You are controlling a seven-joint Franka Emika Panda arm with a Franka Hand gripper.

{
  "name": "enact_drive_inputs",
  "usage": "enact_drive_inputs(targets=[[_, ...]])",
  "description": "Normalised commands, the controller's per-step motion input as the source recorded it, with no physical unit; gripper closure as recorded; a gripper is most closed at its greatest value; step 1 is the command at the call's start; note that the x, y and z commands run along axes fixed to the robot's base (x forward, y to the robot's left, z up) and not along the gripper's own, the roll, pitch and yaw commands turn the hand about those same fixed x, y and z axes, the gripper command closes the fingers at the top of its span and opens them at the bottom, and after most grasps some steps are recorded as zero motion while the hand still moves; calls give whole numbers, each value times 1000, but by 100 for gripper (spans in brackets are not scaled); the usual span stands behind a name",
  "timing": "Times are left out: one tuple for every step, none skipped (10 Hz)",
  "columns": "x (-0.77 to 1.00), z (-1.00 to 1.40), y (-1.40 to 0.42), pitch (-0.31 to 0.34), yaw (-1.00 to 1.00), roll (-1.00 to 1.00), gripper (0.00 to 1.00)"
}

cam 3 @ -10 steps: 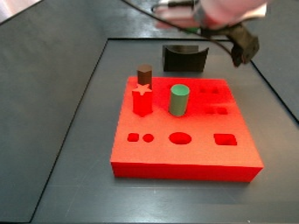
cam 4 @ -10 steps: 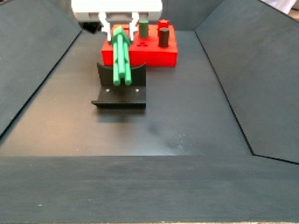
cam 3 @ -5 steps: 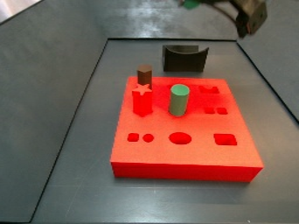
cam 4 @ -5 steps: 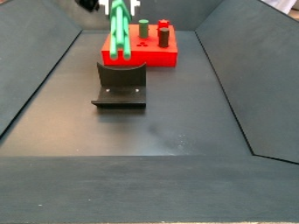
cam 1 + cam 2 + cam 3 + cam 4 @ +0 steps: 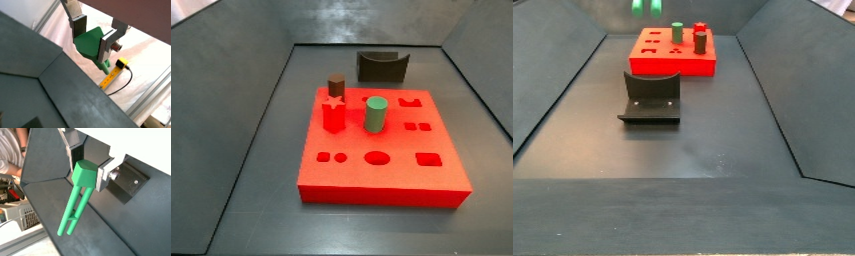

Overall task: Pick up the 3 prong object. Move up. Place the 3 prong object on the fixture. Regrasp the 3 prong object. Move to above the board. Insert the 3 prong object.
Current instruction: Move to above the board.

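The 3 prong object (image 5: 76,203) is clamped at its solid head by the gripper (image 5: 87,158), prongs left hanging free for insertion, raised clear of the fixture (image 5: 382,67) and the board (image 5: 385,178), probably for transfer above it.

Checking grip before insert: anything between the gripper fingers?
Yes: both wrist views show the gripper clamped on the green 3 prong object, prongs hanging free.

The gripper (image 5: 90,163) holds the 3 prong object (image 5: 77,203) between its fingers, apparently high above the board (image 5: 675,52). In a side view the fixture (image 5: 382,67) stands behind the board (image 5: 378,150), apart from it.
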Motion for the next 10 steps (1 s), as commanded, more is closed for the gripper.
enact_drive_inputs(targets=[[-73,881,41,98,28,-66,100],[-52,697,25,96,42,-63,100],[-25,449,5,96,60,-59,100],[-7,262,-4,104,69,-56,100],[-397,80,-1000,-1,-136,-1000,100],[-395,80,-1000,-8,-136,-1000,100],[-417,96,-1000,-11,-135,-1000,100],[-430,76,-1000,-8,-140,-1000,100],[-433,84,-1000,-3,-144,-1000,100],[-444,84,-1000,9,-145,-1000,100]])
